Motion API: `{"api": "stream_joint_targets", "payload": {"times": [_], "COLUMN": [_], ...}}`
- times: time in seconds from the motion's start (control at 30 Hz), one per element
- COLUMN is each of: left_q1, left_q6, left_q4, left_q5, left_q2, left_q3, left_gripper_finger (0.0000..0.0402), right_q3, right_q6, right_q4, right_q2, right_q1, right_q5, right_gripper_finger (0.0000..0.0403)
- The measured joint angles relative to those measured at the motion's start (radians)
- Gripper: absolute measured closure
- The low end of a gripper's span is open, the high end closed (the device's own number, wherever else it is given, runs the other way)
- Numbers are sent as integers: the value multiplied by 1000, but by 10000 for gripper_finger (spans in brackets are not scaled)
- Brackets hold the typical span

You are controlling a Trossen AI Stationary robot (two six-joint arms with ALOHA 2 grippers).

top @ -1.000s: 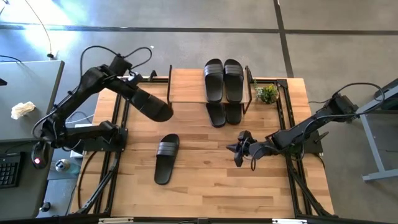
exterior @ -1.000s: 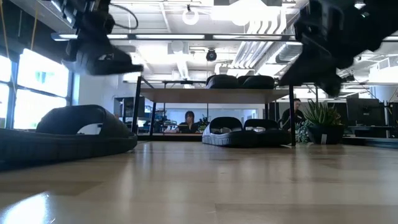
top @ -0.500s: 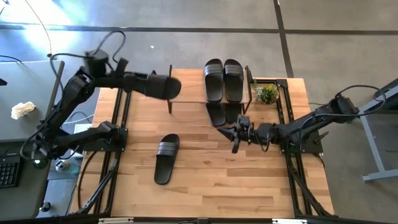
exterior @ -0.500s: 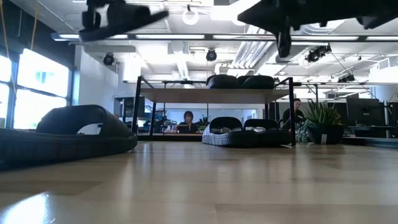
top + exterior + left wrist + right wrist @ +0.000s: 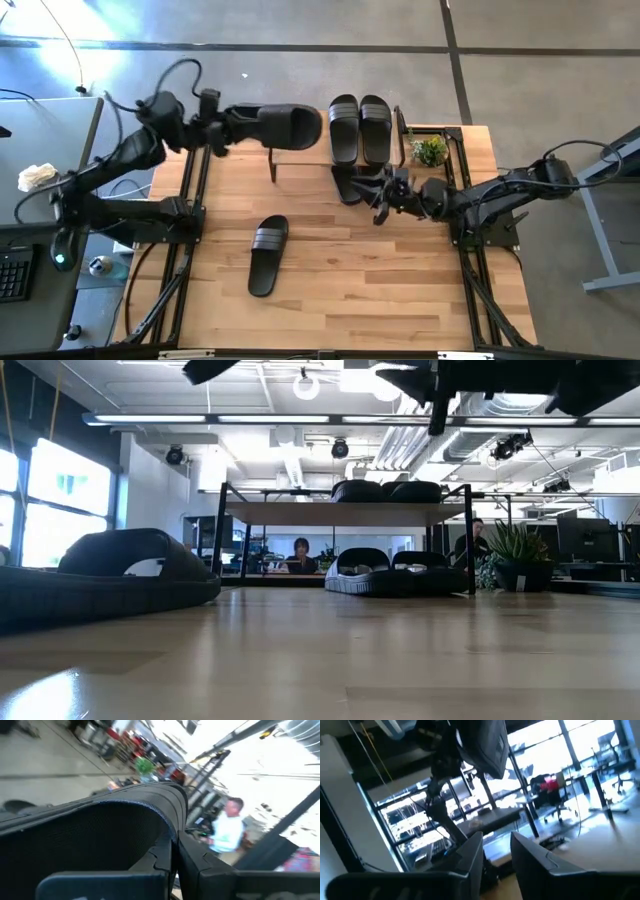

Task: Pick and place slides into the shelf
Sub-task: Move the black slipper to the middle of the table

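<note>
The shelf point(image 5: 300, 145) stands at the table's far edge. Two slides point(image 5: 343, 128) point(image 5: 376, 128) lie on its top board, and two more point(image 5: 350, 185) poke out from its lower level. Another slide point(image 5: 267, 255) lies flat on the table's middle, at the left in the low view point(image 5: 110, 575). My left gripper point(image 5: 225, 130) is shut on a further slide point(image 5: 280, 124), held high over the shelf's left end. My right gripper point(image 5: 385, 192) hangs open high above the lower slides, with nothing between its fingers point(image 5: 470, 855). My left gripper pinches the slide between its two fingers by the edge of its strap. The fingers come level from the table's left and lie along the slide. The slide reaches out roughly level toward the right, lifted clear above the shelf's left part.
A small potted plant point(image 5: 430, 150) stands at the shelf's right end, close to my right arm. Black frame rails point(image 5: 195, 200) run along both table sides. People sit in the room behind the shelf point(image 5: 303, 553).
My left gripper has risen and swung toward the table's far right with the slide. The slide has tipped from slanting down to about level and now reaches over the shelf's left end. My right gripper has risen, moved toward the shelf and tipped from pointing down to about level.
</note>
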Motion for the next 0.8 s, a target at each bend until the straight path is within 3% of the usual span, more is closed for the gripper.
{"api": "stream_joint_targets", "payload": {"times": [0.23,0.33,0.43,0.53,0.8], "left_q1": [-285,-377,-446,-488,-516], "left_q6": [133,193,232,254,250], "left_q4": [36,97,157,201,202], "left_q5": [-488,-628,-691,-709,-748], "left_q2": [140,200,252,289,330], "left_q3": [-1,0,0,0,0], "left_gripper_finger": [401,401,401,401,401], "right_q3": [0,0,0,0,1], "right_q6": [-135,-181,-206,-188,-65], "right_q4": [52,50,30,4,-6], "right_q2": [-48,-69,-93,-117,-143], "right_q1": [-9,-9,-14,-36,-104], "right_q5": [86,178,265,280,71], "right_gripper_finger": [265,239,213,194,185]}}
